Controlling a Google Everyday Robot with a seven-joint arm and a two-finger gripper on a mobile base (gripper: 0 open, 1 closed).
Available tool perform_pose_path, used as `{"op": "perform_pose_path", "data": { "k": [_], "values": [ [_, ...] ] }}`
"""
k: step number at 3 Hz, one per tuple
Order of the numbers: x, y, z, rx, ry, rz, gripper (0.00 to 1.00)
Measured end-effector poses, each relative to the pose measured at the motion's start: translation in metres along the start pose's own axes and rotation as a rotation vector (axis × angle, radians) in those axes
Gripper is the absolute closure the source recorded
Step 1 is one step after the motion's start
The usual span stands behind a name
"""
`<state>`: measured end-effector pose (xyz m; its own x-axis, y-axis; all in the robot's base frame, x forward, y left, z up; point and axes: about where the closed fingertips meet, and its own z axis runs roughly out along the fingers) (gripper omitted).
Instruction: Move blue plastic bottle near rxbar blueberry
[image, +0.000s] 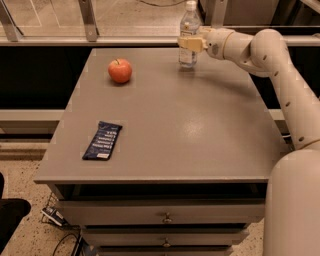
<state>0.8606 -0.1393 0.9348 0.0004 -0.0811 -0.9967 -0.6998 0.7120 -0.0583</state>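
Observation:
The blue plastic bottle (189, 31), clear with a white cap, stands upright at the far edge of the grey table (200, 125). My gripper (188, 43) reaches in from the right and is shut on the bottle's middle. The rxbar blueberry (102, 140), a flat dark navy wrapper with white lettering, lies near the table's front left, far from the bottle.
A red apple (120, 70) sits at the table's far left. My white arm (280, 65) spans the right side. Drawers (165, 217) are below the tabletop. A railing runs behind the table.

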Motion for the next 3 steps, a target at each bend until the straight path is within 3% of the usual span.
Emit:
{"op": "perform_pose_path", "data": {
  "k": [1, 2, 3],
  "values": [
    [-0.055, 0.016, -0.059, 0.069, -0.044, -0.053, 1.00],
    [-0.096, 0.047, -0.112, 0.117, -0.094, -0.084, 1.00],
    [-0.128, 0.101, -0.155, 0.149, -0.123, -0.103, 1.00]
  ]
}}
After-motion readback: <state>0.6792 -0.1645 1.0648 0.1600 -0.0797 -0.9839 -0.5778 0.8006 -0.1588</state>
